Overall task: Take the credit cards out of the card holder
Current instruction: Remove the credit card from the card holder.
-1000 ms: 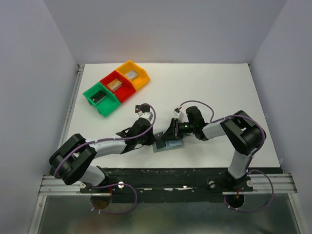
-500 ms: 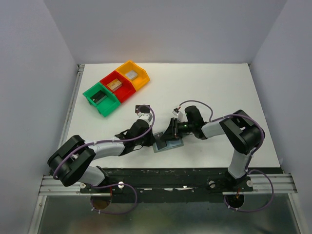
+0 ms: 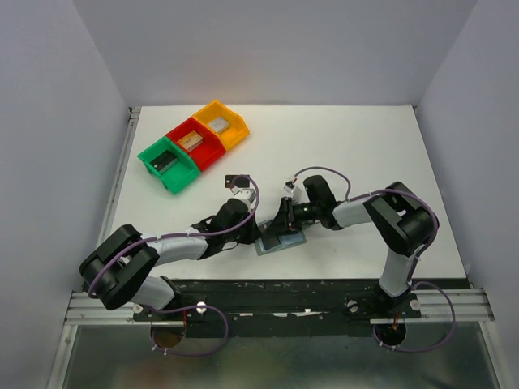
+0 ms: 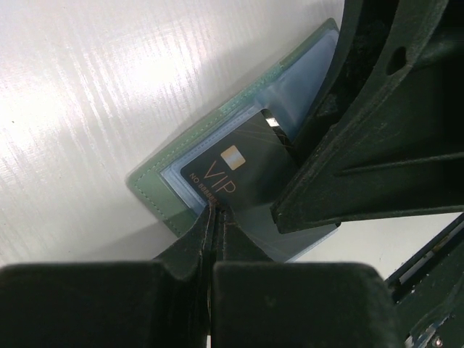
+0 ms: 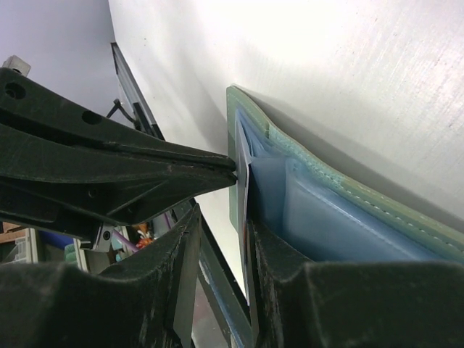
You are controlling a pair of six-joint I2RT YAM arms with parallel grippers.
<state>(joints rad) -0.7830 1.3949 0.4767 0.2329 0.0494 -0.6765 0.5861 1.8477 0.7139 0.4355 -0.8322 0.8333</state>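
Grey-green card holder is laid open low in the centre of the top view, on the white table. A black card marked VIP is seen partly out of its clear pocket, its corner pinched by the left gripper, fingers pressed together. The right gripper is held spread, one finger pressed on the blue inside.

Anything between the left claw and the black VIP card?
Nothing: left wrist view shows the left claw closed on the edge of the black rectangular VIP card.
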